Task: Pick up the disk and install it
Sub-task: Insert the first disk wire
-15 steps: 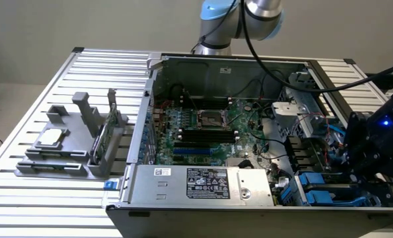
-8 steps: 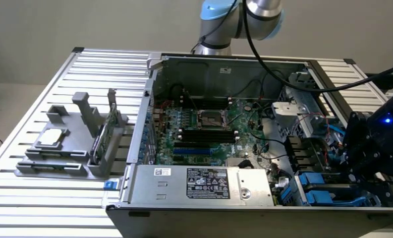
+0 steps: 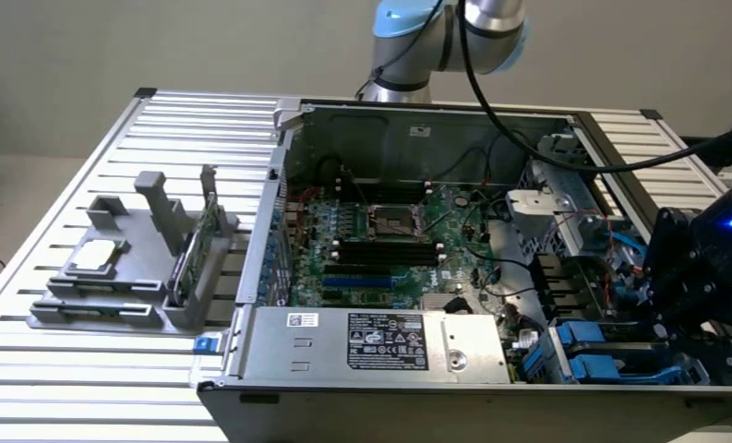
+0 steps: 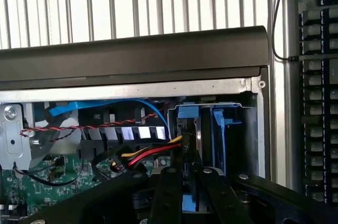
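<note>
Gripping disk (image 4: 189,203), pincer (image 4: 188,182) at blue-railed bay (image 4: 219,129).

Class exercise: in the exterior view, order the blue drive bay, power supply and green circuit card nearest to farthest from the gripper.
1. Blue drive bay, right beside the gripper.
2. Power supply, toward the view's middle.
3. Green circuit card, far on the exterior view's left.

Soft, even light is falling from overhead, glaring off the slatted surface (image 3: 119,166). The computer case (image 3: 402,138) interior is sitting fairly evenly lit, only light shadows inside.
</note>
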Robot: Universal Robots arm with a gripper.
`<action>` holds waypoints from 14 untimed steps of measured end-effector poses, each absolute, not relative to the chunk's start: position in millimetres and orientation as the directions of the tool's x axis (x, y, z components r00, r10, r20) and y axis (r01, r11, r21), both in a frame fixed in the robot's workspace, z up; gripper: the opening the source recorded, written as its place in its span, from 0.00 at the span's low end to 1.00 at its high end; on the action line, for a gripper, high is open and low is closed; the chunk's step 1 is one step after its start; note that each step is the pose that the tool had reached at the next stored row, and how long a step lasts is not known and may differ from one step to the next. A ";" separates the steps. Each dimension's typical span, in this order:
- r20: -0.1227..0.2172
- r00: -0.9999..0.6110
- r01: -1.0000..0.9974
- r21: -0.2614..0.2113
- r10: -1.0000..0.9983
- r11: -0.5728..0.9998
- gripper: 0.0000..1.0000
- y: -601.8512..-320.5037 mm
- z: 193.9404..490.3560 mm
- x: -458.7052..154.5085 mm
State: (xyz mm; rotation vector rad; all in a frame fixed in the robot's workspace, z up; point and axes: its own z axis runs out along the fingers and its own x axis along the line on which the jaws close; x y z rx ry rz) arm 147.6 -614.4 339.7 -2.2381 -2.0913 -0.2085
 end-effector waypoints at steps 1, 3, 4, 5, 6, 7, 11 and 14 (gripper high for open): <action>0.147 0.064 0.997 0.039 0.987 -0.071 0.17 -614.4 339.6 147.6; 0.147 0.065 0.997 0.035 0.987 -0.071 0.17 -614.2 339.3 147.7; 0.146 0.065 0.997 0.034 0.987 -0.071 0.17 -614.0 339.4 147.8; 0.146 0.065 0.997 0.033 0.987 -0.071 0.17 -613.9 339.4 147.8; 0.145 0.065 0.997 0.032 0.987 -0.071 0.17 -613.7 339.3 147.9; 0.145 0.065 0.997 0.031 0.987 -0.071 0.17 -613.4 339.3 148.0; 0.142 0.066 0.997 0.027 0.988 -0.070 0.17 -611.9 339.3 149.1; 0.139 0.066 0.997 0.025 0.988 -0.070 0.17 -610.7 339.2 150.3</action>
